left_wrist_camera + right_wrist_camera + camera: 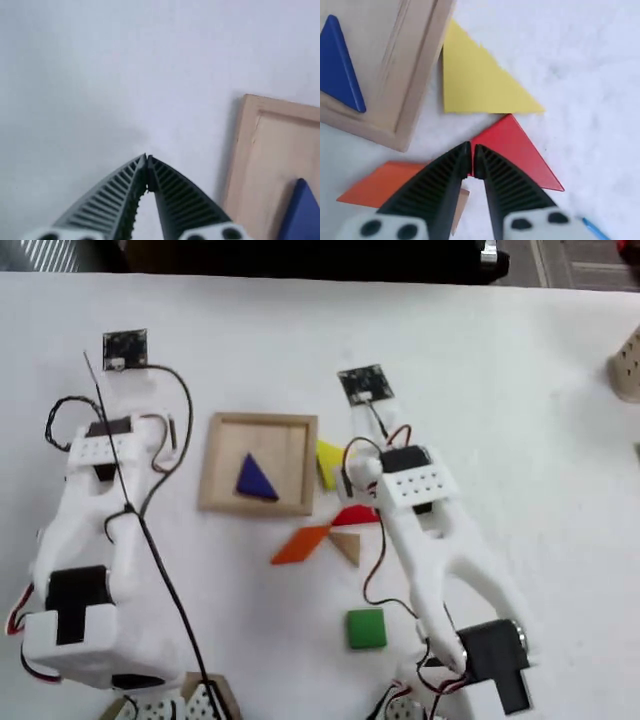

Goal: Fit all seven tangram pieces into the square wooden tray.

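Note:
The square wooden tray (225, 495) lies mid-table with a blue triangle (256, 479) inside it. Just off its right side lie a yellow triangle (329, 462), a red triangle (354, 515), an orange parallelogram (301, 544), a tan triangle (346, 546) and, nearer the front, a green square (366, 628). My right gripper (471, 148) is shut with nothing in it, its tips over the red triangle (517, 152), between the yellow triangle (475, 82) and the orange parallelogram (377, 184). My left gripper (146, 159) is shut and empty over bare table, left of the tray (247, 150).
Two small black boards (125, 348) (363, 384) sit on the ends of the arms, with loose cables running to them. A tan perforated object (626, 365) stands at the far right edge. The white tabletop extends open to the right.

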Robot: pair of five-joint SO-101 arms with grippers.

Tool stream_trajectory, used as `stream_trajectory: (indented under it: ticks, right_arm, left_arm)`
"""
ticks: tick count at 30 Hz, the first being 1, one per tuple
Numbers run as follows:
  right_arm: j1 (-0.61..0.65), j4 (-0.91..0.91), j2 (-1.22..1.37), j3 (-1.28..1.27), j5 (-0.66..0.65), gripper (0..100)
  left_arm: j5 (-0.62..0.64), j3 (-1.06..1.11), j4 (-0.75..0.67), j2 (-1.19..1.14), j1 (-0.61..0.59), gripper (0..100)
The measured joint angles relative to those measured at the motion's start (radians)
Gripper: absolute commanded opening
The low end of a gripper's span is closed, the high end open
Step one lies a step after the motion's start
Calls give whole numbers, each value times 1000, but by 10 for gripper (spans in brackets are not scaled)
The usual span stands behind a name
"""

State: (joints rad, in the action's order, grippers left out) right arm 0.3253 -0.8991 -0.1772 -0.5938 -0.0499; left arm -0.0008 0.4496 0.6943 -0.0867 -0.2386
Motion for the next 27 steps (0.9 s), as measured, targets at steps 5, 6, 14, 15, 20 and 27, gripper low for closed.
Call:
stream_trajectory:
  ticks: [5,6,14,15,20,27]
  right_arm:
    - [-6,77,-103,-123,0,17]
    - [-6,89,-120,-147,0,17]
    - [-46,153,-141,-233,0,18]
    - [-57,161,-141,-233,0,18]
    - [-132,224,-127,-233,-17,18]
    - [-152,241,-98,-233,-40,18]
  left_arm:
    - [-2,192,-91,123,55,27]
    - [-2,239,-132,158,68,27]
    - [-2,391,-262,296,133,25]
    - [-2,387,-245,296,135,24]
    - [0,242,-58,296,198,24]
    - [0,69,91,296,436,24]
